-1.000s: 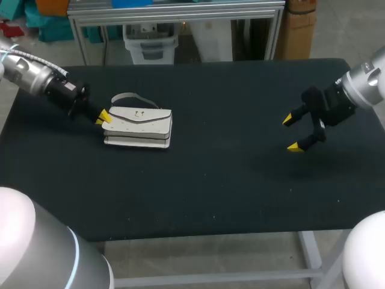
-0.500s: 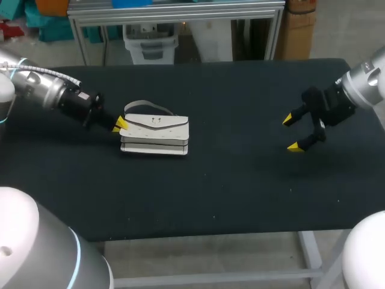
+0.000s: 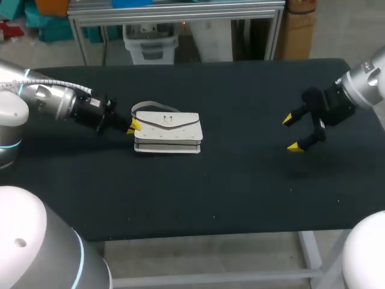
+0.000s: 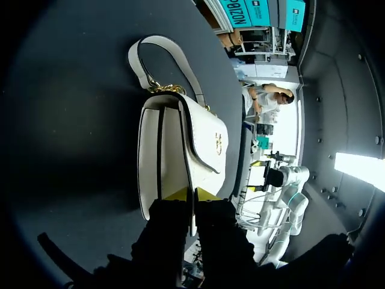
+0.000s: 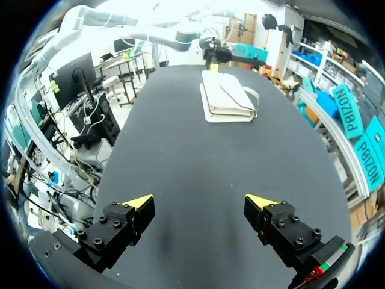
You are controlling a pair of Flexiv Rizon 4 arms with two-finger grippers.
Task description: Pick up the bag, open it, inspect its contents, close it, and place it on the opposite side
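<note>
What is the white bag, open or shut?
Shut. The bag lies flat, its flap folded down over the front.

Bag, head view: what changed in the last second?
The left pincer, clamped on one end of the bag, slid it across the table toward the middle, toward the right arm's side. No new grab or release. The right pincer stayed open and in place; the bag stayed flat and closed.
</note>
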